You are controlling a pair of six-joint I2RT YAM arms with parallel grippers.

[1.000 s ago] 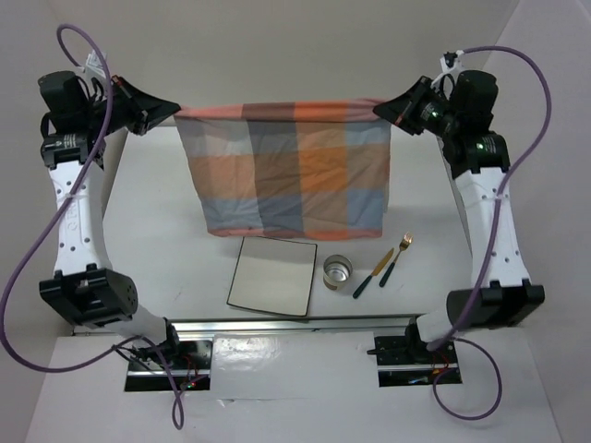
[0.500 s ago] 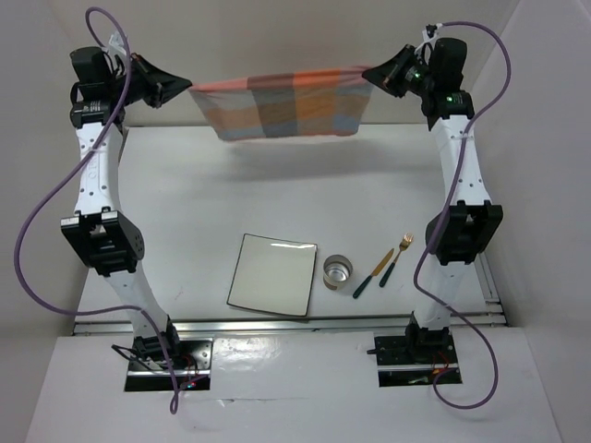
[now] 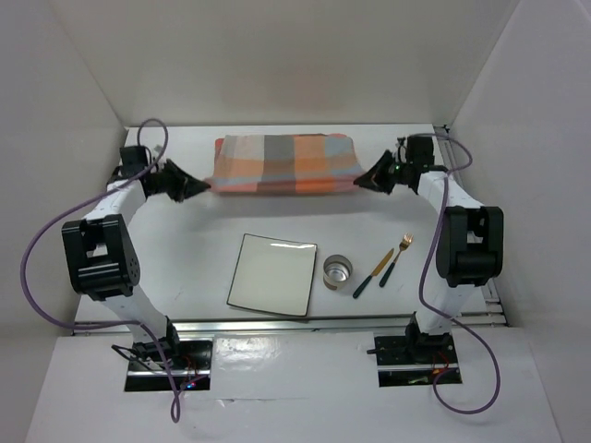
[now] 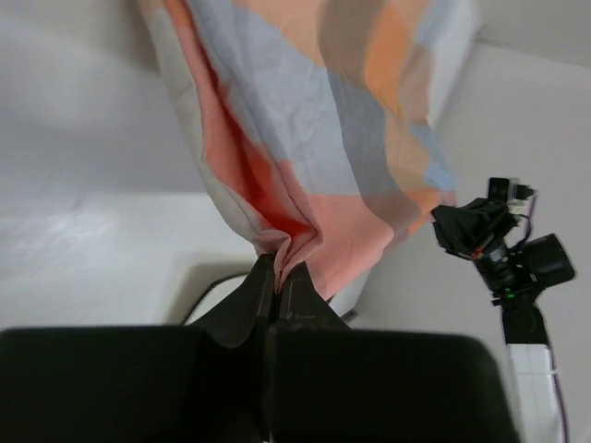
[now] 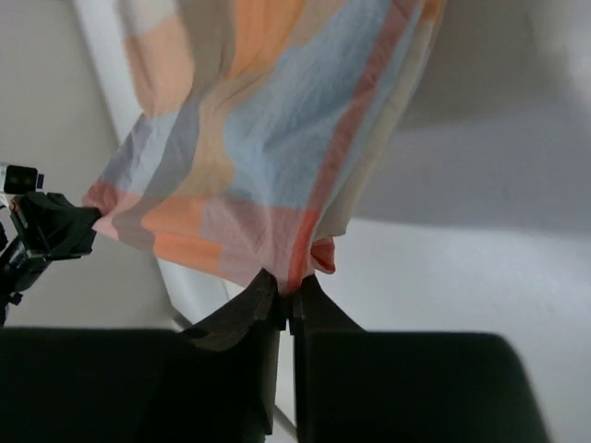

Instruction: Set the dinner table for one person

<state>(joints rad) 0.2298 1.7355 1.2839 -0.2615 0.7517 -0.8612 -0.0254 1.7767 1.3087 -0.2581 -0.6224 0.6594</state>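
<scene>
The white dinner table (image 3: 185, 245) carries everything. Nearest to the arm bases lies a square white plate (image 3: 273, 275). Just right of the plate stands a small glass (image 3: 338, 271). Further right of the plate lie a knife (image 3: 372, 274) and a fork (image 3: 397, 258), side by side and slanted.

Beyond the plate, an orange, grey and blue checked cloth (image 3: 284, 166) is stretched in a long band, low over the table. I cannot tell if it touches the table.

Beyond the plate to the left, the left gripper (image 3: 205, 186) is closed tightly on one corner of the cloth. Beyond the plate to the right, the right gripper (image 3: 363, 182) pinches the other corner.
</scene>
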